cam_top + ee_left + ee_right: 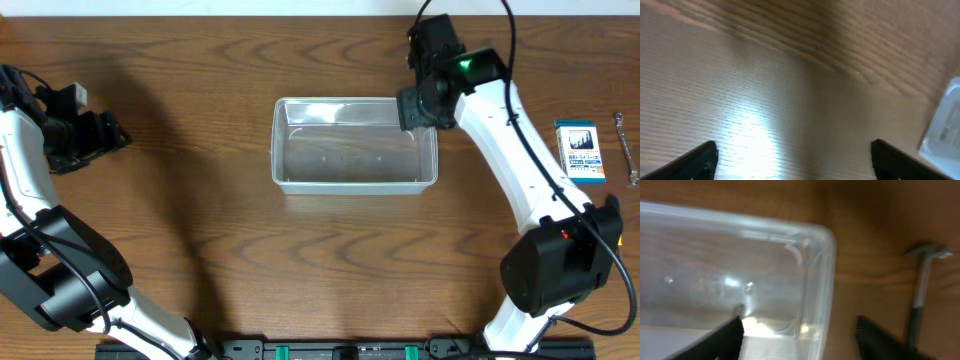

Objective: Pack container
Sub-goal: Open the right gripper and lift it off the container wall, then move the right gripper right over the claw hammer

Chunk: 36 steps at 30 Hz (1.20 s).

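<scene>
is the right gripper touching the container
Cannot tell. In the right wrist view the open right gripper is over a wall of the container, but blur hides any contact. Overhead they merely overlap.

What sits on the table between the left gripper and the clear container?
Nothing: the overhead view shows only bare wooden table between the left gripper and the container. The left wrist view also shows bare wood ahead.

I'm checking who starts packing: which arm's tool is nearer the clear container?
Right. The right tool is over the container's far right corner; the left tool hangs well off to the container's left.
</scene>
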Tool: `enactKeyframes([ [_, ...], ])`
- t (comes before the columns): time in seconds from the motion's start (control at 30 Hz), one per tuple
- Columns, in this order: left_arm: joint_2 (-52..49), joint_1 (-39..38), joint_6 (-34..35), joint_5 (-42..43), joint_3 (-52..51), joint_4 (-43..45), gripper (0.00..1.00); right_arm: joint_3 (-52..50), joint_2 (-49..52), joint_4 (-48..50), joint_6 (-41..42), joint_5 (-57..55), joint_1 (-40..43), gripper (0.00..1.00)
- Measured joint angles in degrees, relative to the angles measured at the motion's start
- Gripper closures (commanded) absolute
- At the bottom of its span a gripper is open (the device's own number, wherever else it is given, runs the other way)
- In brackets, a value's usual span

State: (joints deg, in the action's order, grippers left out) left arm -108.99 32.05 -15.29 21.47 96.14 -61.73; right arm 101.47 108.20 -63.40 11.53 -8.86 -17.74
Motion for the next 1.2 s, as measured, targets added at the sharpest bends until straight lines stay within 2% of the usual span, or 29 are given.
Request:
enactKeyframes([
  [0.03, 0.0, 0.0, 0.1, 0.0, 0.0, 0.0, 0.02, 1.4, 0.0, -0.5, -0.1, -1.0, 0.3, 0.01],
  [0.23, 0.0, 0.0, 0.2, 0.0, 0.0, 0.0, 0.02, 10.8, -0.1, -7.9, 0.0, -4.7, 3.8, 0.01],
  [0.4, 0.0, 0.0, 0.2, 0.0, 0.0, 0.0, 0.02, 16.6, -0.5, -17.2, 0.0, -6.0, 9.9, 0.01],
  [0.53, 0.0, 0.0, 0.2, 0.0, 0.0, 0.0, 0.02, 17.1, -1.0, -22.2, 1.3, -6.2, 16.7, 0.01],
  [0.8, 0.0, 0.0, 0.2, 0.0, 0.0, 0.0, 0.02, 17.1, -3.6, -24.5, 1.7, -3.9, 25.7, 0.01],
  [1.07, 0.0, 0.0, 0.2, 0.0, 0.0, 0.0, 0.02, 17.0, -5.7, -24.8, -3.3, -2.8, 26.4, 0.03],
  [1.2, 0.0, 0.0, 0.2, 0.0, 0.0, 0.0, 0.02, 17.0, -5.7, -24.7, -6.8, -2.5, 26.4, 0.01],
])
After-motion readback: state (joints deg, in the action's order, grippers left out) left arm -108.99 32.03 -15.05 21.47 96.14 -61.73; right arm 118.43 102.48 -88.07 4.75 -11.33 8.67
